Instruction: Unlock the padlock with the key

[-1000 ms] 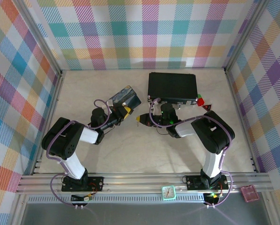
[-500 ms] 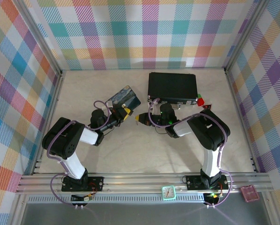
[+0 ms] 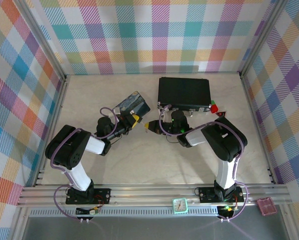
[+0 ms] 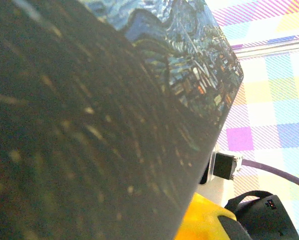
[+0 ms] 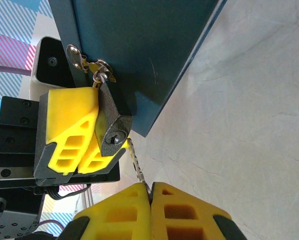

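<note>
In the right wrist view the small dark grey padlock (image 5: 112, 122) hangs from the hasp of the blue starry-night tin (image 5: 139, 45). My left gripper (image 5: 97, 135) is shut on its body, with the keyhole facing me. My right gripper (image 5: 150, 190) is shut on the thin silver key (image 5: 137, 162). The key's tip sits just beside the keyhole, at the padlock's lower edge, not inside it. From above, the left gripper (image 3: 133, 119) and right gripper (image 3: 150, 126) face each other below the tin (image 3: 133, 104). The left wrist view shows the tin (image 4: 189, 65) up close and one yellow finger (image 4: 204, 220).
A black case (image 3: 184, 92) lies at the back right, with small red-and-green pieces (image 3: 215, 108) by its corner. Bare table stretches in front of both arms. A small clock (image 3: 180, 205) and a pink item (image 3: 266, 206) sit off the table by the front rail.
The right gripper has edged slightly towards the left gripper, bringing the key closer to the padlock. The left gripper and tin have barely shifted.
</note>
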`<action>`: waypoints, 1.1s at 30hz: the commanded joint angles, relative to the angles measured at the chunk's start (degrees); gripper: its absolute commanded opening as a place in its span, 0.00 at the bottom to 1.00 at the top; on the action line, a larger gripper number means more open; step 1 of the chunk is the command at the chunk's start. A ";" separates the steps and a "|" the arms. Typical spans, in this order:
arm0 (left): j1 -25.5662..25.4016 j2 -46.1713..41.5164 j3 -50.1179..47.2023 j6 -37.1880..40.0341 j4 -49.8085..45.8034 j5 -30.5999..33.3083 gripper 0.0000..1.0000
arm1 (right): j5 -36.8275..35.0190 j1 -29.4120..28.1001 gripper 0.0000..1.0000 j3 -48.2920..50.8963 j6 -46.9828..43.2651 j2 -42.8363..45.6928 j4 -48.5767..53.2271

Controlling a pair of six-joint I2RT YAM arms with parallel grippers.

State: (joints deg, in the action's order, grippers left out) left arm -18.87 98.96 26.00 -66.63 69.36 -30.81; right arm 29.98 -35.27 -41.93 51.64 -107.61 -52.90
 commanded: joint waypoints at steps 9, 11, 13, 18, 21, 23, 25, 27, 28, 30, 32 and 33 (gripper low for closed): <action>0.15 -0.89 0.25 0.80 1.92 0.60 0.00 | 1.10 0.29 0.00 2.38 -1.40 3.34 -1.77; 0.06 -0.81 0.13 0.90 2.07 0.89 0.00 | 0.67 0.29 0.00 2.61 -1.94 3.74 -1.28; -0.11 -0.72 -0.07 0.99 2.18 1.05 0.00 | 0.78 0.29 0.00 2.33 -2.04 3.51 -1.36; -0.37 -0.99 -0.25 0.79 2.40 0.73 0.00 | 1.31 0.31 0.00 0.69 -1.89 2.19 -1.67; -0.33 -1.72 -0.25 0.96 1.79 0.56 0.00 | 1.53 0.29 0.00 -0.27 -1.66 0.98 -2.11; -0.42 -2.25 -0.25 1.26 1.27 0.72 0.00 | 2.05 0.22 0.00 -0.53 -0.87 0.41 -3.78; -0.46 -2.75 -0.42 1.66 0.60 0.92 0.00 | 2.06 0.20 0.00 -0.70 -0.65 0.31 -4.11; -0.46 -3.06 -0.60 1.70 0.52 0.88 0.00 | 2.04 0.11 0.00 -1.09 -1.01 0.33 -3.30; -0.46 -3.23 -0.59 1.67 0.51 0.84 0.00 | 2.09 0.11 0.00 -1.38 -1.21 0.19 -3.10; -0.55 -3.63 -0.60 1.59 0.38 0.82 0.00 | 2.36 0.07 0.00 -2.13 -1.23 -0.44 -2.84; -0.64 -3.99 -0.30 1.75 -0.22 0.75 0.00 | 2.69 -0.02 0.00 -2.78 -0.94 -1.40 -3.44; -0.80 -4.12 -0.20 1.90 -0.53 0.73 0.00 | 2.88 -0.07 0.00 -3.07 -0.68 -1.85 -3.52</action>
State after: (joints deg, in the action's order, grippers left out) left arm -19.09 97.19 25.69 -66.19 67.42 -29.91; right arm 31.22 -35.22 -42.89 51.00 -107.92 -54.02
